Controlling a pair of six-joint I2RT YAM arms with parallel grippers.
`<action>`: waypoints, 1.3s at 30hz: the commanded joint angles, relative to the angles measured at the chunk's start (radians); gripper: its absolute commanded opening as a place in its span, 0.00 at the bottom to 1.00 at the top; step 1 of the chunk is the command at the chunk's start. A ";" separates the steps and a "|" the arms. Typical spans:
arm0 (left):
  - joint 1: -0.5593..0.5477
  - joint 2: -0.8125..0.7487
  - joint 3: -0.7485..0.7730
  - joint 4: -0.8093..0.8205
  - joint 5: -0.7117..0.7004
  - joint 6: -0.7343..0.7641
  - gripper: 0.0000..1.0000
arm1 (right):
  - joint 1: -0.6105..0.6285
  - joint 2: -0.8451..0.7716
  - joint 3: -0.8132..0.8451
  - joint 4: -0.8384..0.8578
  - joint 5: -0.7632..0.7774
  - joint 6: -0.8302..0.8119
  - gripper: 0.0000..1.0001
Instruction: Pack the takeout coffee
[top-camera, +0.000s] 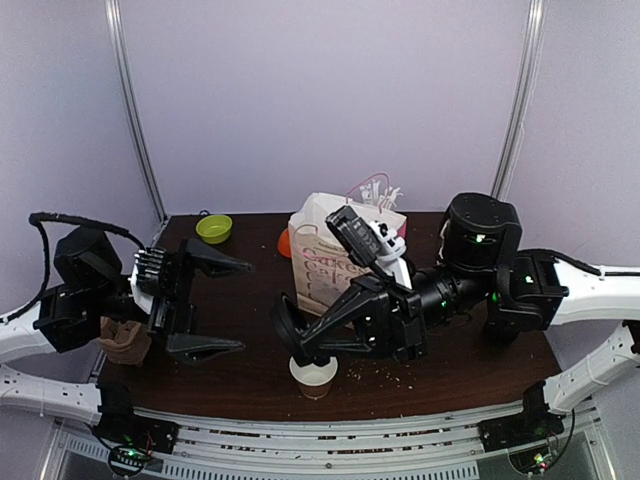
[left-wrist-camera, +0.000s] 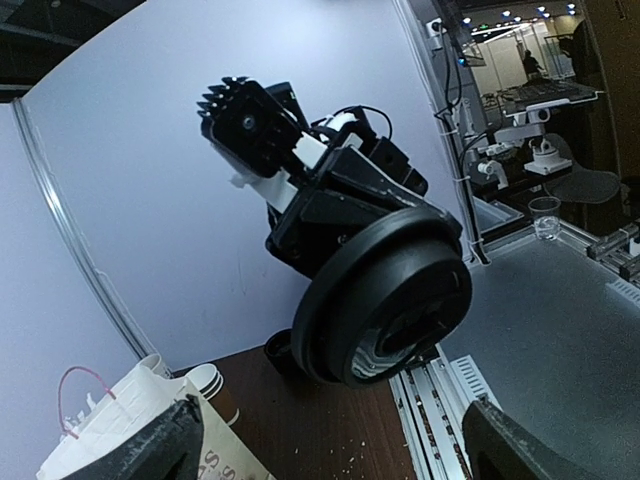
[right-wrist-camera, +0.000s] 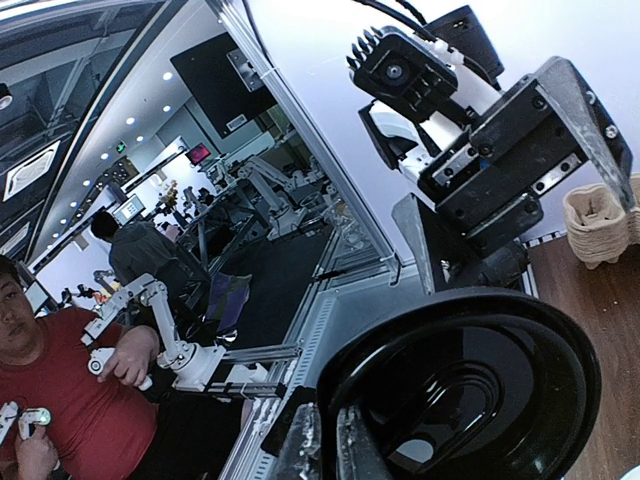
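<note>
Black lid (right-wrist-camera: 470, 390), pinched by its edge in the right tool (right-wrist-camera: 325, 445), could land tilted and topple the unsteadied cup (top-camera: 313, 375); left tool (top-camera: 235, 307) gapes empty.

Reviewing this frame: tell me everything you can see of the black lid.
The black lid is a round, glossy plastic disc with a raised rim and stepped concentric rings inside. The right pincer, shut, pinches its rim, holding it tilted, almost on edge, in the air above the table. It hangs near the open paper cup, apart from it. Nothing else touches it.
</note>
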 joint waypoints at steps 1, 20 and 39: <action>0.005 0.053 0.074 -0.051 0.136 0.119 0.93 | 0.024 0.030 0.043 0.062 -0.042 0.019 0.00; 0.005 0.168 0.134 -0.065 0.376 0.109 0.62 | 0.048 0.118 0.055 0.141 -0.106 0.042 0.00; 0.005 0.194 0.138 -0.062 0.425 0.129 0.49 | 0.050 0.150 0.071 0.139 -0.129 0.047 0.00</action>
